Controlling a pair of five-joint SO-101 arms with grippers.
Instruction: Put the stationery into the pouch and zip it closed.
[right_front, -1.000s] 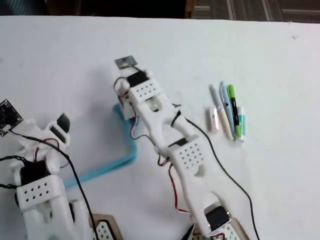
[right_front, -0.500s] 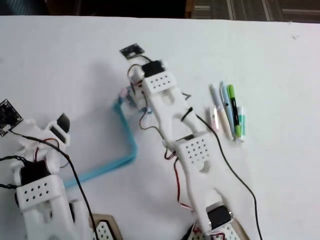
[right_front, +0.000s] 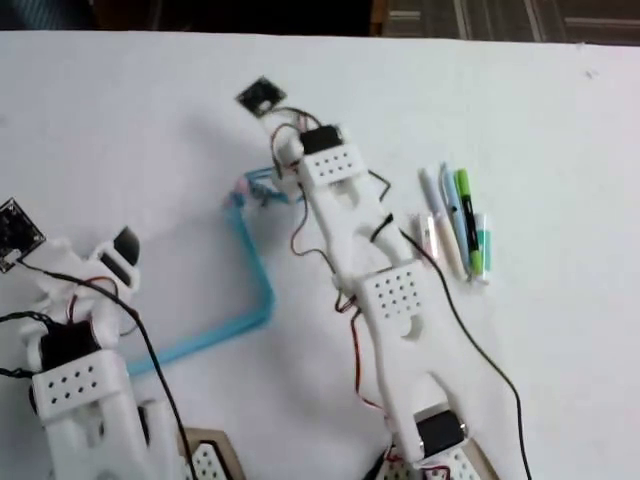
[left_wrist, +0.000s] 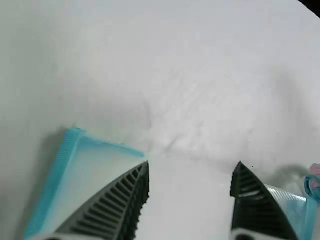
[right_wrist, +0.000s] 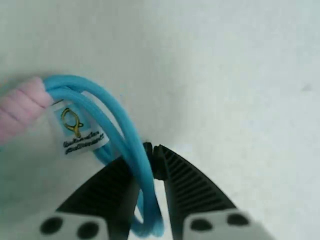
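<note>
The pouch (right_front: 200, 290) lies flat on the table, pale with a blue edge (right_front: 255, 265). Its blue pull cord (right_wrist: 117, 125), with a pink end piece (right_wrist: 20, 107) and a small tag (right_wrist: 77, 132), runs between the fingers of my right gripper (right_wrist: 154, 156), which is shut on it. In the high view that gripper (right_front: 265, 188) sits at the pouch's far corner. My left gripper (left_wrist: 191, 167) is open above the pouch (left_wrist: 95, 170) near a blue corner (left_wrist: 70, 134); in the high view it (right_front: 118, 255) is at the pouch's left side. Several pens and markers (right_front: 455, 225) lie to the right of the right arm.
The white table (right_front: 120, 120) stretches wide behind and to the left of the pouch. The right arm (right_front: 385, 300) lies between the pouch and the pens. Dark floor shows beyond the table's far edge (right_front: 300, 35).
The right arm has moved away and to the right with the cord in its gripper, while the pouch's far corner has stayed about where it was. The left arm has stayed still.
</note>
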